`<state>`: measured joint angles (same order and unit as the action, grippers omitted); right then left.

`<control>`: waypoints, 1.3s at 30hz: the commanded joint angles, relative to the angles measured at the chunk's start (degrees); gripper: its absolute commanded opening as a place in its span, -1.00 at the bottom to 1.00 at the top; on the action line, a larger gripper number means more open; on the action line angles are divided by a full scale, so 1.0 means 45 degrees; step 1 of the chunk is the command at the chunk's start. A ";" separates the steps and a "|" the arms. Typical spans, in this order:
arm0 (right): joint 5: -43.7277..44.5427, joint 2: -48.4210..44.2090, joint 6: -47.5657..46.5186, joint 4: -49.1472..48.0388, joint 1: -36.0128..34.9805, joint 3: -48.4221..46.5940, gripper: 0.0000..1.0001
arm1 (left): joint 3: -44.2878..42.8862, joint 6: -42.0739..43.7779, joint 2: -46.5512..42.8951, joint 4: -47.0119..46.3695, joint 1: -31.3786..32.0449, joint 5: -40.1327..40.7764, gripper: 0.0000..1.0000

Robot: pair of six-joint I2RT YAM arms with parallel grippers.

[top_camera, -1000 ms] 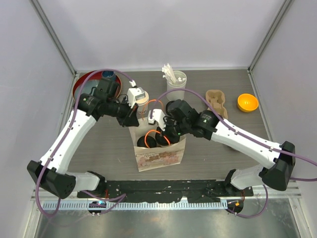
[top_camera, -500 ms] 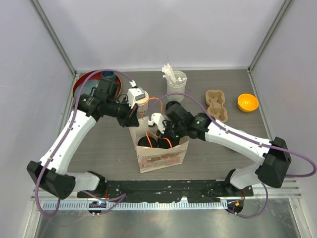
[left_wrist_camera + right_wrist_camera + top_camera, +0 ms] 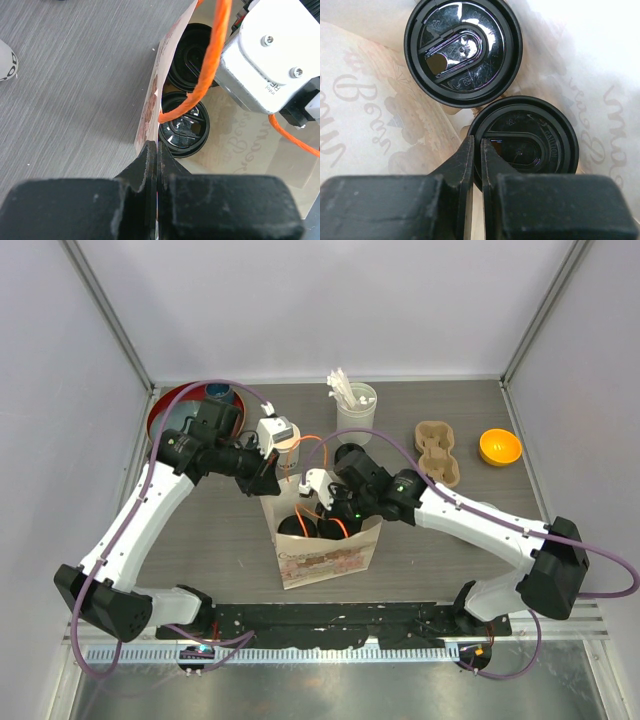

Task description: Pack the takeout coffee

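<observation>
The left gripper (image 3: 156, 146), jaws pressed flat together, pinches the top edge of the paper bag (image 3: 322, 558) at its far left corner; the bag stands upright with its mouth open. The right gripper (image 3: 476, 141) reaches down inside, jaws closed to a thin slit on the rim of a black lid (image 3: 530, 145). That lid's cup stands on the bag floor. A second lidded cup (image 3: 463, 50) stands just beside it, the lids nearly touching. The bag's walls press close around both. A tan carrier (image 3: 437, 450) and an orange bowl (image 3: 499, 447) sit well apart, to the right.
</observation>
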<state>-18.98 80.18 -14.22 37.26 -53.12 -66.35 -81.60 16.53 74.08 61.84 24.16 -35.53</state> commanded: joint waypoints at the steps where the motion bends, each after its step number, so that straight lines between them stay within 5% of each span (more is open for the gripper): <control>1: -0.0059 -0.0259 -0.0082 0.0061 0.0028 0.0349 -0.94 | -0.0167 0.0017 -0.0331 -0.0521 0.0021 0.0024 -1.00; 6: 0.0078 -0.0357 -0.0141 0.0080 0.0047 0.0408 -0.87 | -0.0206 0.0017 -0.0272 -0.0521 0.0021 0.0043 -1.00; 18: -0.0039 -0.1646 0.0210 0.0061 0.0028 -0.1074 0.16 | -0.0362 0.0212 -0.0194 -0.0404 0.0002 0.0316 -1.00; 39: -0.1484 -0.2525 -0.0102 -0.1012 0.0028 -0.3264 0.34 | -0.0440 0.0368 -0.0057 -0.0325 0.0041 0.0493 -1.00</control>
<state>-22.65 72.34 -14.87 38.02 -53.12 -77.95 -81.65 17.02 74.11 61.73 24.16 -33.50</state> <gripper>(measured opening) 0.664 0.011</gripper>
